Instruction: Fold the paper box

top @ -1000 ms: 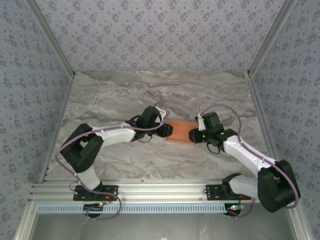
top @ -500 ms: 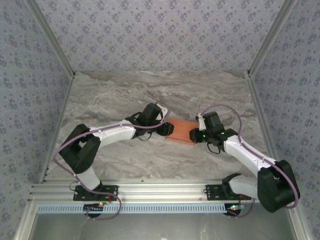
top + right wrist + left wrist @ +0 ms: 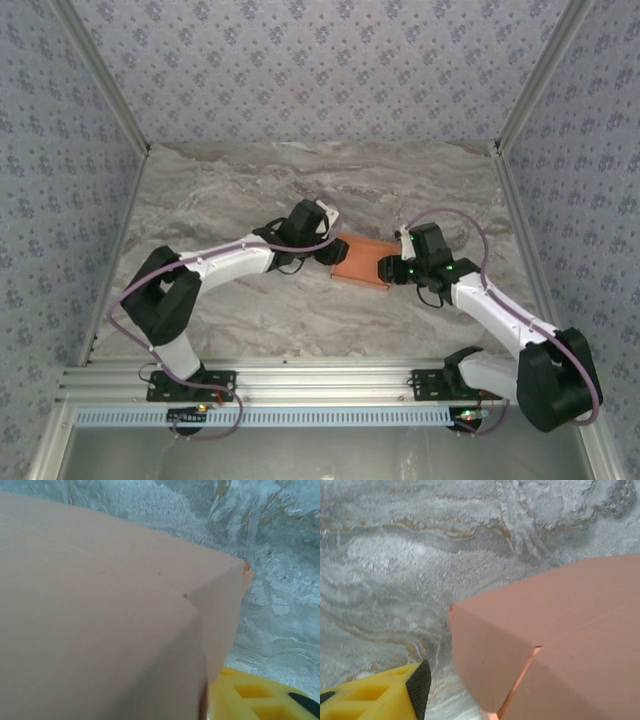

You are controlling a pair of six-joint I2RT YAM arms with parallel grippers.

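Observation:
The paper box (image 3: 362, 263) is a small salmon-orange rectangular box lying flat on the marble table (image 3: 230, 190), between my two grippers. My left gripper (image 3: 335, 254) is at the box's left end. In the left wrist view the box (image 3: 555, 645) rises at the right, and one yellow finger (image 3: 417, 690) with a black pad stands apart from it over bare marble, so these jaws are open. My right gripper (image 3: 389, 270) is at the box's right end. In the right wrist view the box (image 3: 100, 620) is very close, and a yellow finger (image 3: 255, 700) shows just past its corner flap.
Patterned walls (image 3: 320, 70) close in the table at the back and on both sides. An aluminium rail (image 3: 320, 385) carrying both arm bases runs along the near edge. Bare marble lies behind the box and to the far left and right.
My left gripper has let go of the box's left end and its wrist has shifted a little towards the back. The box has turned slightly. The right arm has barely moved.

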